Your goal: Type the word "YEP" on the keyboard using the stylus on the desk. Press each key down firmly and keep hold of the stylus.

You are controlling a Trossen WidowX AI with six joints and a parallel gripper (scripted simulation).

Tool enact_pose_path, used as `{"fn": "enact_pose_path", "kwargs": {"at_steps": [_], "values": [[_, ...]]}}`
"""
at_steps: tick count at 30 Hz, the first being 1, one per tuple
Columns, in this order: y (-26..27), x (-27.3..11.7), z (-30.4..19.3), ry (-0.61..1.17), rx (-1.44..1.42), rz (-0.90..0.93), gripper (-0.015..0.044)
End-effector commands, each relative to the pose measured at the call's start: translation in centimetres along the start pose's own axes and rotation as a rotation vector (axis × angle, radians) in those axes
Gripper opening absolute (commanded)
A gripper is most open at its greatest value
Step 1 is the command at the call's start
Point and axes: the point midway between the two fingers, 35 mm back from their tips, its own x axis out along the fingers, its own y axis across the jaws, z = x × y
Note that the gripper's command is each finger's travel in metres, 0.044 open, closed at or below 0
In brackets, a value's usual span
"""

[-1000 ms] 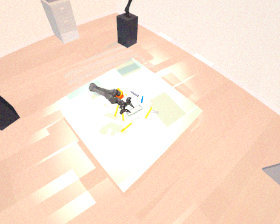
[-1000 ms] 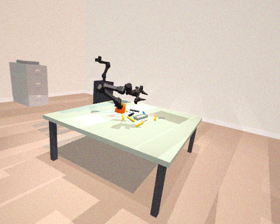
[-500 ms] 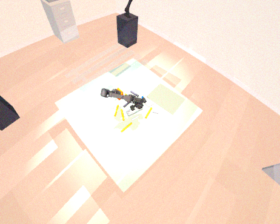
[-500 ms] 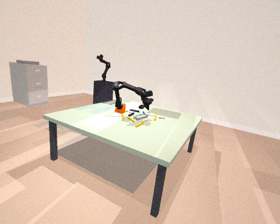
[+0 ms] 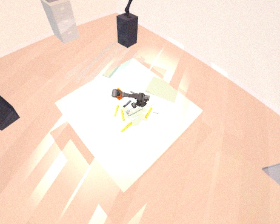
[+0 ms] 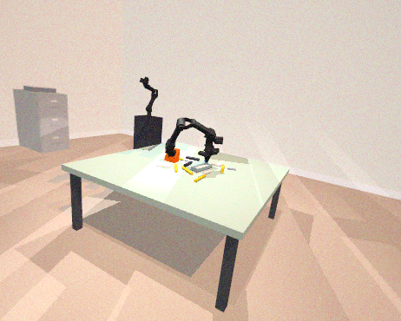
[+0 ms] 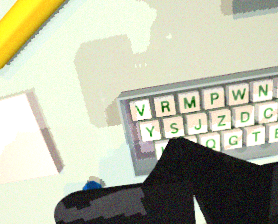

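The keyboard point(image 5: 135, 113) point(image 6: 200, 167) point(image 7: 200, 85) lies on the pale green table point(image 5: 121, 163) point(image 6: 174, 186) beneath the arm's gripper point(image 5: 139, 104) point(image 6: 207, 160) point(image 7: 176, 144), whose fingers stand narrow, brought together, with nothing visible between them. In the wrist view, the dark fingertips overlap the bottom row of white keys with green letters, hiding some of them. The Y key point(image 7: 151, 133) starts the middle row at its left end, the P key point(image 7: 214, 98) sits in the top row, and an E key is cut off at the right edge of the frame.

A small blue object point(image 7: 92, 185), mostly hidden behind the gripper, shows on the table near the keyboard; whether it is the stylus cannot be told. Yellow sticks point(image 5: 126, 127) point(image 6: 200, 178) point(image 7: 25, 27) lie scattered around the keyboard, and a white flat-topped piece point(image 7: 22, 137) lies to its left in the wrist view. The black arm point(image 5: 130, 95) point(image 6: 195, 124) arches out from an orange base point(image 5: 120, 97) point(image 6: 169, 160). Beyond the table, a second black arm point(image 5: 127, 9) point(image 6: 150, 104) stands on a dark pedestal point(image 5: 122, 30) point(image 6: 147, 132), and a gray filing cabinet point(image 5: 63, 25) point(image 6: 43, 123) stands by the wall.
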Motion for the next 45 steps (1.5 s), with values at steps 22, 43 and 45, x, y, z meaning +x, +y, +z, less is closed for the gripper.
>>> {"fn": "enact_pose_path", "kwargs": {"at_steps": [22, 43, 45], "values": [[-8.0, -0.1, 0.2, -0.003, 0.001, -0.012, 0.0], [-9.8, -0.1, -2.9, -0.002, 0.0, -0.015, 0.0], [-9.8, -0.1, -2.9, -0.002, 0.0, -0.015, 0.0]]}}
